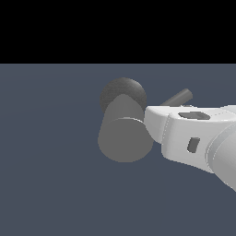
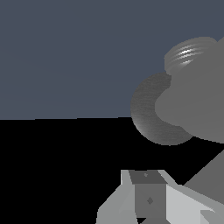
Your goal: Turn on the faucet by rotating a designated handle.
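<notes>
The faucet (image 1: 125,138) is a thick matte grey cylinder with its flat round end toward the exterior camera and a darker round base (image 1: 120,91) behind it. The handle (image 1: 177,97), a thin grey rod, sticks out of the cylinder toward the exterior view's right. My gripper (image 1: 148,120) comes in from that side, its white hand close against the cylinder just below the handle. The fingertips are hidden there. In the wrist view one finger (image 2: 148,192) shows, with the base (image 2: 148,118), the body (image 2: 192,109) and the shiny handle (image 2: 188,54) close ahead. I cannot tell the jaw opening.
The faucet stands on a plain dark blue-grey floor (image 1: 50,175). My white arm (image 1: 221,152) fills the exterior view's lower right. Black background lies beyond the floor's far edge.
</notes>
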